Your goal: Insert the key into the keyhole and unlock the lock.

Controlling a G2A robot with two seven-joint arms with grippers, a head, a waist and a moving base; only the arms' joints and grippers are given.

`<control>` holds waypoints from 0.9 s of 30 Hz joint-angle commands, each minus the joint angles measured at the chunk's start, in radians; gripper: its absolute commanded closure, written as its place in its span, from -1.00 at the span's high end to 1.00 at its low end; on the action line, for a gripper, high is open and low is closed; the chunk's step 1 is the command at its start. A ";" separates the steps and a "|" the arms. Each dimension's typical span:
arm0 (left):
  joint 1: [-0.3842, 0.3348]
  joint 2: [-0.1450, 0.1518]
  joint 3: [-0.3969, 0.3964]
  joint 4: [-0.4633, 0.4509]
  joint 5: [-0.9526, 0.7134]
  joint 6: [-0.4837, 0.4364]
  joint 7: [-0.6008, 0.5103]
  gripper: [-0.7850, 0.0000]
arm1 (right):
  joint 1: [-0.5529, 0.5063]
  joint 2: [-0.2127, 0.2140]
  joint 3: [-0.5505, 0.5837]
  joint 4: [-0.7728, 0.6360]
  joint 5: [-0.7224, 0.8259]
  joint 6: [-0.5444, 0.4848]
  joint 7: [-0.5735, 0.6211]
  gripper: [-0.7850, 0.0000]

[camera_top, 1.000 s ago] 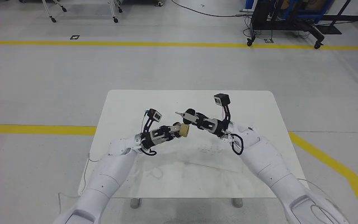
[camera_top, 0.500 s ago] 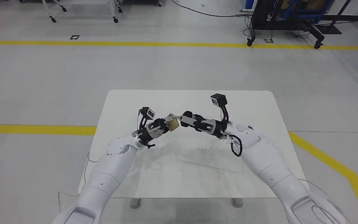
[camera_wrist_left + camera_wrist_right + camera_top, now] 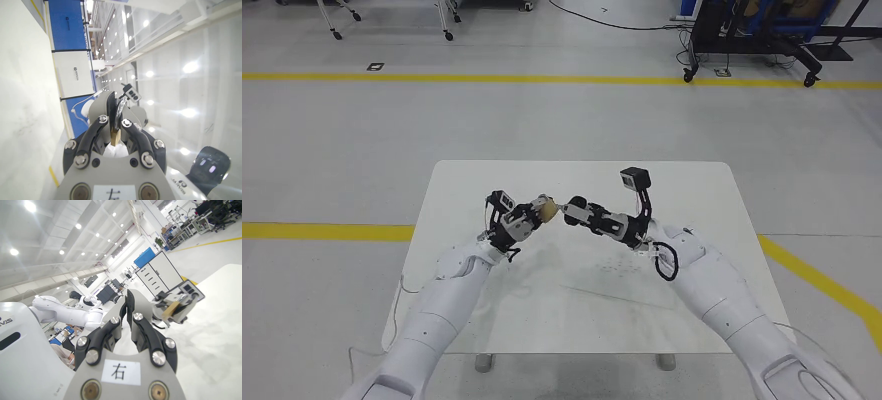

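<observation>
Left gripper clamps small brass padlock with silver shackle above white table. Right gripper pinched tight, just beside it. Key too small to tell; insertion and turn probably both remain.

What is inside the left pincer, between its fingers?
The left pincer is shut on a brass padlock with a silver shackle. Its keyhole is covered, so not visible.
</observation>
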State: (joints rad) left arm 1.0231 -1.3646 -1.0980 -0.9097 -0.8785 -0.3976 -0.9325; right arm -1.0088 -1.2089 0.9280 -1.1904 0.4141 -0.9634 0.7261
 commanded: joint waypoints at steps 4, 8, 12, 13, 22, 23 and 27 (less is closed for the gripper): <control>0.000 -0.002 0.020 -0.047 0.061 0.122 0.106 -1.00 | -0.077 0.030 0.076 -0.023 0.001 0.067 0.009 -1.00; -0.040 -0.009 0.052 -0.041 0.114 0.220 0.144 -1.00 | -0.160 0.066 0.149 -0.082 -0.010 0.262 0.090 -1.00; -0.066 -0.016 0.071 -0.033 0.129 0.264 0.158 -1.00 | -0.281 0.102 0.266 -0.215 0.030 0.354 0.117 -1.00; -0.075 -0.016 0.082 -0.027 0.160 0.291 0.155 -1.00 | -0.281 0.102 0.266 -0.215 0.030 0.354 0.117 -1.00; -0.078 -0.016 0.087 -0.026 0.176 0.296 0.150 -1.00 | -0.281 0.102 0.266 -0.215 0.030 0.354 0.117 -1.00; -0.078 -0.016 0.087 -0.026 0.176 0.296 0.150 -1.00 | -0.281 0.102 0.266 -0.215 0.030 0.354 0.117 -1.00; -0.075 -0.015 0.089 -0.029 0.193 0.295 0.164 -1.00 | -0.291 0.098 0.240 -0.237 0.044 0.418 0.113 -1.00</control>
State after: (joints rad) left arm 0.9456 -1.3800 -1.0108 -0.9362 -0.7017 -0.1015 -0.7815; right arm -1.2967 -1.1088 1.1806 -1.4144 0.4533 -0.5904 0.8412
